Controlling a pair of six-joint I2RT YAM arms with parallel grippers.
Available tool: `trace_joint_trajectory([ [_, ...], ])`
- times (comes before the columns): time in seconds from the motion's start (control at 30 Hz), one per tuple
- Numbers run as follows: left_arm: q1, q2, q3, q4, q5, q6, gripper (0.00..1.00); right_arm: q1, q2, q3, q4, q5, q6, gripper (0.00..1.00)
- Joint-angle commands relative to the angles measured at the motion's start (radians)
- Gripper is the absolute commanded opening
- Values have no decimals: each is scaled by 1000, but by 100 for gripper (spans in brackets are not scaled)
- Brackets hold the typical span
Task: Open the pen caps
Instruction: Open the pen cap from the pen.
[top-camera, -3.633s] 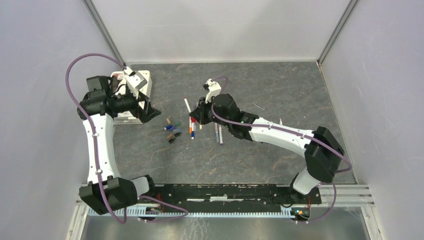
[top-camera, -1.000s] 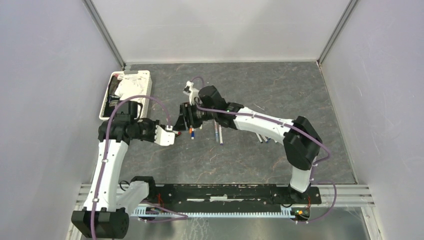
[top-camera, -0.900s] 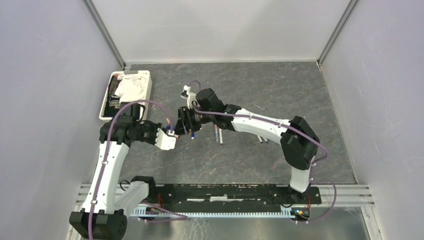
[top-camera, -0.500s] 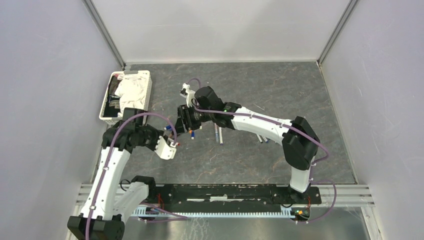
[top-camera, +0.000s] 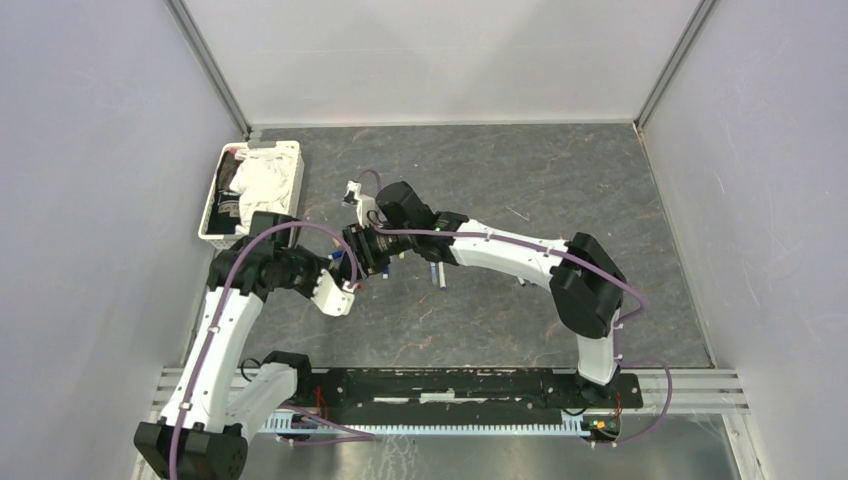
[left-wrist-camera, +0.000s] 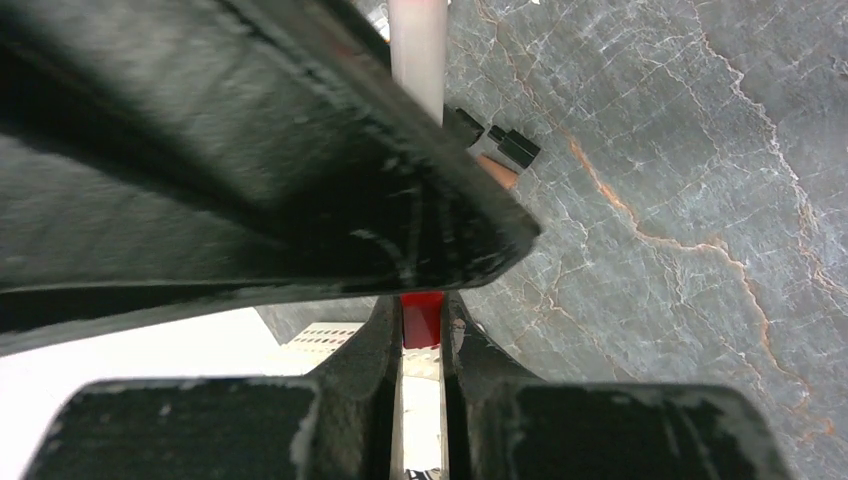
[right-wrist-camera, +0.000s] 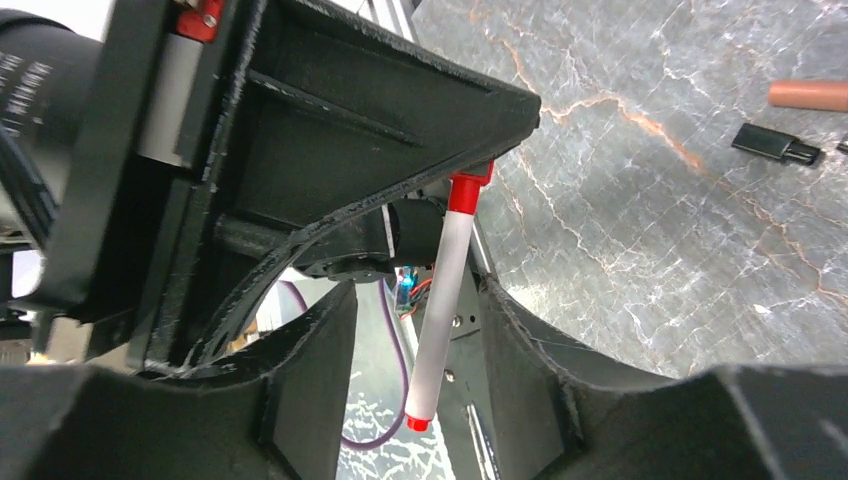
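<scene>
Two arms, one tray, one red-capped pen.

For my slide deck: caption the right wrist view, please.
Left end effector holds a red-capped white pen inside the open right end effector.

The left arm is standing up the frame's lower left and bending rightward, its left gripper pinching a pen tight. The right arm is stretching leftward across centre, with the right gripper (fingers spread) straddling that pen untouched.
</scene>
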Motion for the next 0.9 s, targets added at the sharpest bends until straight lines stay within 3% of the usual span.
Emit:
trace_joint_trajectory([
  [0.0, -4, 5, 43, 26, 13, -11, 2, 5, 27, 56, 8, -44, -7, 52],
  [0.07, -4, 3, 44, 27, 14, -13, 2, 5, 31, 51, 12, -43, -7, 45],
  [0.3, -5, 3, 32, 33, -7, -12, 2, -6, 18, 37, -26, -32, -52, 0],
  [0.6, -5, 75, -46, 217, -214, -92, 2, -84, -111, -241, -50, -116, -192, 0],
  [0.87, -5, 168, -56, 326, -261, -207, 2, -176, -231, -400, -133, -6, -289, 0],
])
